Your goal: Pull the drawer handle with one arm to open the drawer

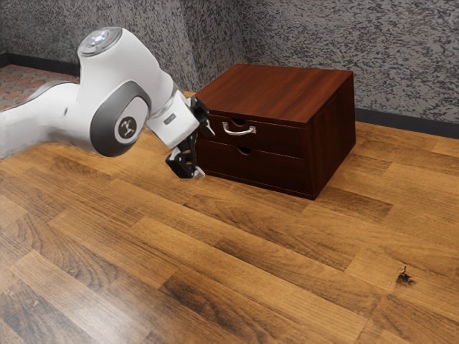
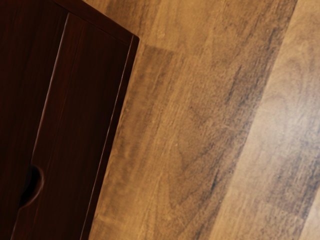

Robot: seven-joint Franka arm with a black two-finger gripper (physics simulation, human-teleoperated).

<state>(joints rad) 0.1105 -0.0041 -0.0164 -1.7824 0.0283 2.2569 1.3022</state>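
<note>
My black tool [image 1: 188, 170] hangs at eight o'clock from the curved silver drawer handle [image 1: 239, 130], apart from it; I cannot tell whether it is spread.

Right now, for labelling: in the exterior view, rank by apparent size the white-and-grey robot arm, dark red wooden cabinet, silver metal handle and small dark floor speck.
1. White-and-grey robot arm and dark red wooden cabinet: alike; arm is nearer, unranked.
2. Silver metal handle.
3. Small dark floor speck.
</note>
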